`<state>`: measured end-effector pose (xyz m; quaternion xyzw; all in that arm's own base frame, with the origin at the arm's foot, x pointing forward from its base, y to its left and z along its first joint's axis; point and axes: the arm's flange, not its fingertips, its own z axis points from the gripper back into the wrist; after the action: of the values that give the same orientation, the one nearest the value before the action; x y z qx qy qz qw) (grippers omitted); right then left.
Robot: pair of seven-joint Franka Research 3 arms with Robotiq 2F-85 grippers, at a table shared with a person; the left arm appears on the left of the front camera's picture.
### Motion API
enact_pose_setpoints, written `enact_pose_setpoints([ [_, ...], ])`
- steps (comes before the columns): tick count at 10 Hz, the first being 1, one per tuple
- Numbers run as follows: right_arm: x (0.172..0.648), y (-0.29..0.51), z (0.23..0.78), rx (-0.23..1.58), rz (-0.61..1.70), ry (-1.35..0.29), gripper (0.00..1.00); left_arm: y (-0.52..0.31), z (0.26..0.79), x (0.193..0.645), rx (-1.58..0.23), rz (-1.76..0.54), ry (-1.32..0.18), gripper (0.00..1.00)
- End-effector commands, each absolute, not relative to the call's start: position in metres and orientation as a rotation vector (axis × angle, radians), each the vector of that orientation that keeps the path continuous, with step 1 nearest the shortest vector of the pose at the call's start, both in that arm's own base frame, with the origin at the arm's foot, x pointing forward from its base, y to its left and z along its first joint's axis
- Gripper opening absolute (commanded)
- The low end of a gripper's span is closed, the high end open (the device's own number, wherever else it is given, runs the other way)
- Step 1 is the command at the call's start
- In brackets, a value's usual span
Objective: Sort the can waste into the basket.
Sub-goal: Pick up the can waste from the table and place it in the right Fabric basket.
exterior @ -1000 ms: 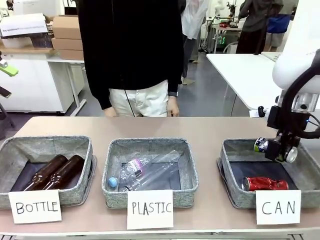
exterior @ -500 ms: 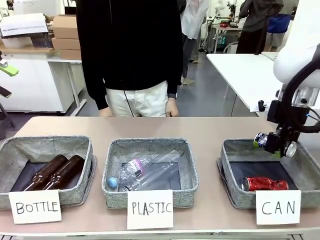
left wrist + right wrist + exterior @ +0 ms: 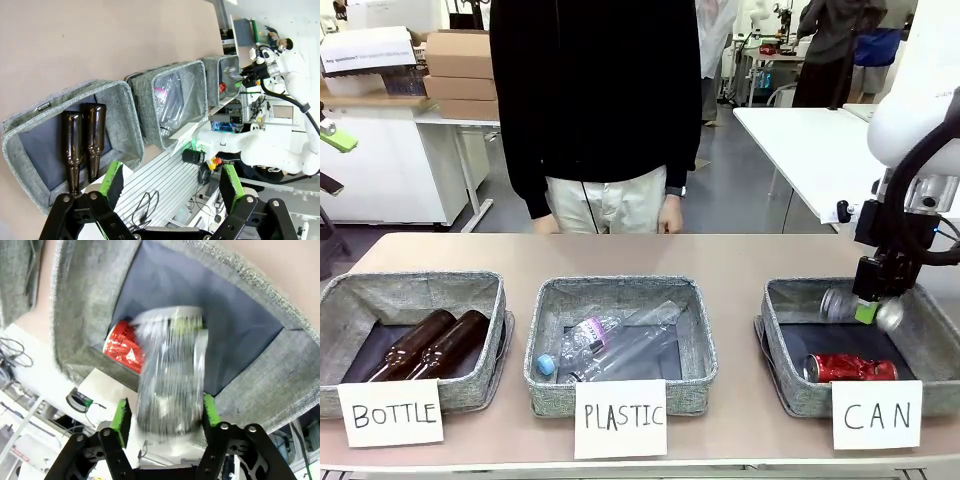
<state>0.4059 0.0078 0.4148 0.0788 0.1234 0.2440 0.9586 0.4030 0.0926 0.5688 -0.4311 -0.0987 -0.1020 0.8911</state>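
While the person (image 3: 595,110) stands at the table's far edge beyond the PLASTIC basket, the grey CAN basket sits nearest the right arm, with the PLASTIC basket (image 3: 620,345) beside it and the BOTTLE basket (image 3: 412,335) farther along. Above the CAN basket's far side hangs the right gripper (image 3: 872,305), its jaws spread; the silver can (image 3: 172,372) appears motion-blurred between the green pads, seemingly let go and dropping. Inside the basket, toward its near wall, lies the red can (image 3: 850,367). The left gripper (image 3: 170,187) hangs released, well apart. Both cans look light, thin-walled, dented and slippery; a gentle squeeze across the mid-body would likely suit best.
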Motion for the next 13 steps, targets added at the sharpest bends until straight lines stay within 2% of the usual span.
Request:
enact_pose_setpoints([
  [1,0.411,0.005,0.418,0.177,0.530,0.253,1.00,0.092,0.570,0.401,-0.891,-0.211,-0.204,1.00],
  [5,0.412,0.009,0.421,0.215,0.542,0.244,1.00,0.092,0.570,0.401,-0.891,-0.211,-0.204,1.00],
  [6,0.407,0.020,0.503,0.793,0.400,-0.119,1.00,0.092,0.570,0.401,-0.891,-0.211,-0.204,1.00],
  [8,0.403,0.021,0.526,0.961,0.373,-0.207,1.00,0.092,0.570,0.401,-0.891,-0.211,-0.204,1.00],
  [9,0.388,0.024,0.567,1.208,0.442,-0.311,1.00,0.092,0.570,0.401,-0.891,-0.211,-0.204,1.00],
  [10,0.378,0.024,0.591,1.424,0.546,-0.345,1.00,0.092,0.570,0.401,-0.891,-0.211,-0.204,1.00],
  [11,0.386,0.019,0.591,1.545,0.530,-0.353,1.00,0.092,0.570,0.401,-0.891,-0.211,-0.204,1.00],
  [12,0.401,0.015,0.576,1.627,0.499,-0.280,1.00,0.092,0.570,0.401,-0.891,-0.211,-0.204,1.00],
  [13,0.374,0.025,0.614,0.959,0.462,-0.118,1.00,0.092,0.570,0.401,-0.891,-0.211,-0.204,1.00],
])
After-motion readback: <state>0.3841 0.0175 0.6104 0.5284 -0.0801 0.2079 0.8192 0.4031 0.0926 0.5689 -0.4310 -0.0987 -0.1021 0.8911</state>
